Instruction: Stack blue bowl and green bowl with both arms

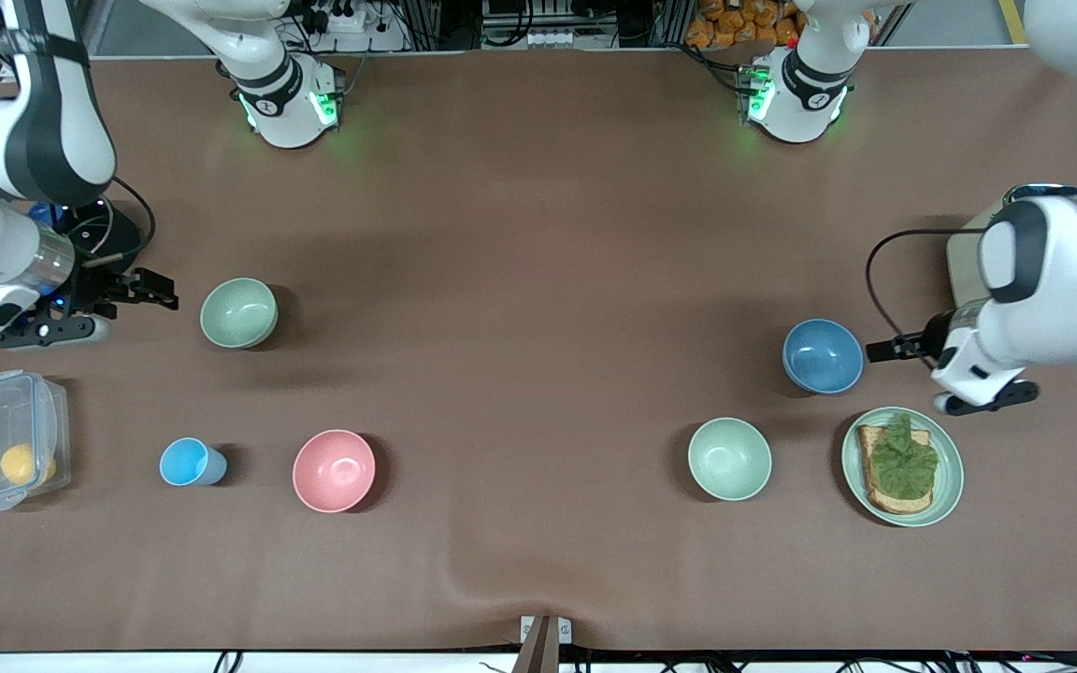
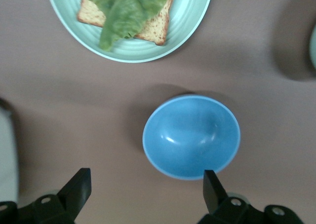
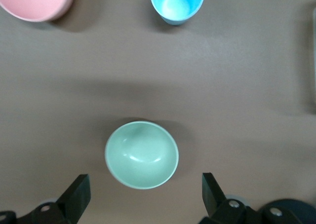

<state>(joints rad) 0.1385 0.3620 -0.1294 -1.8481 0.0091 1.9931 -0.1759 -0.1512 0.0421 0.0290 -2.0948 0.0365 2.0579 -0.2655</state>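
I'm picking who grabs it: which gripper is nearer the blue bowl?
Left. The left gripper, open, is right beside the blue bowl. The right gripper, also open, is at the right arm's end of the table, beside the green bowl.

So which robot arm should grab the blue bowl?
The left arm, most likely. Its left gripper is right beside the blue bowl, jaws open. The right gripper is at the other end of the table, open beside the green bowl.

front: high, facing the robots, whole table (image 1: 538, 234) | left wrist: close, looking down on blue bowl (image 2: 191, 136), shared with front (image 1: 822, 355) | right wrist: close, looking down on green bowl (image 3: 141, 155), shared with front (image 1: 238, 312)
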